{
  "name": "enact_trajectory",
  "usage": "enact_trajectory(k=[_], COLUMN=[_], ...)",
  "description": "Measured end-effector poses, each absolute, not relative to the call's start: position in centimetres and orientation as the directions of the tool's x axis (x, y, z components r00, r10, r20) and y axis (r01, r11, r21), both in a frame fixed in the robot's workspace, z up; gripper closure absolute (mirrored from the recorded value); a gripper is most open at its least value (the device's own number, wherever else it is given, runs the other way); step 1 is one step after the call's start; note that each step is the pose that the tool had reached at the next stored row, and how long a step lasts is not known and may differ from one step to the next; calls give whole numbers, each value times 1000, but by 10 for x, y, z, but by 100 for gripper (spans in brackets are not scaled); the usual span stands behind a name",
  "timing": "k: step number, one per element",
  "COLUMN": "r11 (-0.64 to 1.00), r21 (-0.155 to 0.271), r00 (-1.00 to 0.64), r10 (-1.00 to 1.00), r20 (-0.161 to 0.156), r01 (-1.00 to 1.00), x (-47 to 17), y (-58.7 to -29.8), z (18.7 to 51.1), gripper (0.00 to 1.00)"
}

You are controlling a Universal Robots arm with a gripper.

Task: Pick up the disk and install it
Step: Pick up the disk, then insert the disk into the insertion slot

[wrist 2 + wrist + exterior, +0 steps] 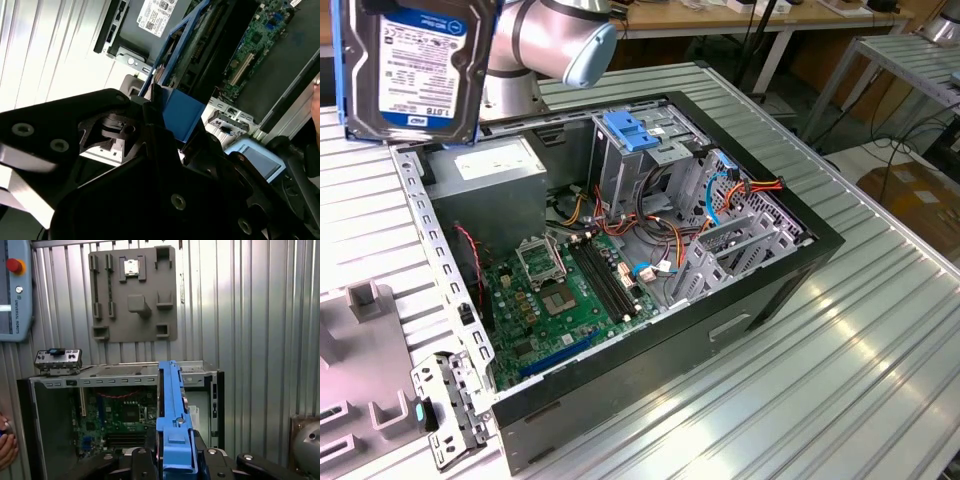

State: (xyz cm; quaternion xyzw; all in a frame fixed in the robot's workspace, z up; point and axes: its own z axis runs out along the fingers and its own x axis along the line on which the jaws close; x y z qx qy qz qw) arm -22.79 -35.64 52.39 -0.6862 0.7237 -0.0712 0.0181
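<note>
Grey-metal flat disk [415, 65] with light-blue rails, just one, sits clamped in the single black gripper [175, 457]; one open black computer case [740, 300] lies below it.

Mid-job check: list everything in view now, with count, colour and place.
disk: one, grey with white label, light-blue rails, held in the air.
computer case: one, black, open, on the table.
motherboard: one, green, inside the case.
power-supply box: one, grey, inside the case.
latch: one, blue, atop the metal cage.
fixture board: one, grey, on the table beside the case.
pendant: one, light blue with red button, beside the fixture board.
table: one, silver ribbed metal, under everything.
hand: one, a person's, beside the case.
arm: one, grey with light-blue cap, behind the case.
gripper: one, black, shut on the disk.
</note>
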Motion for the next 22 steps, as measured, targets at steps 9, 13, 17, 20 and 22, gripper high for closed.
enact_trajectory(k=[9, 13, 17, 20, 22], r11=[48, 48, 48, 48, 48], r21=[-128, -128, -128, -128, -128], r00=[-58, -58, -58, -58, -58], r10=[-996, -996, -996, -996, -996], r20=[71, 71, 72, 71, 72], r01=[-991, -991, -991, -991, -991], x=[-162, -134, -118, -117, -117], y=[-356, -356, -356, -356, -357], z=[524, 524, 524, 524, 524], gripper=[63, 63, 63, 63, 63])
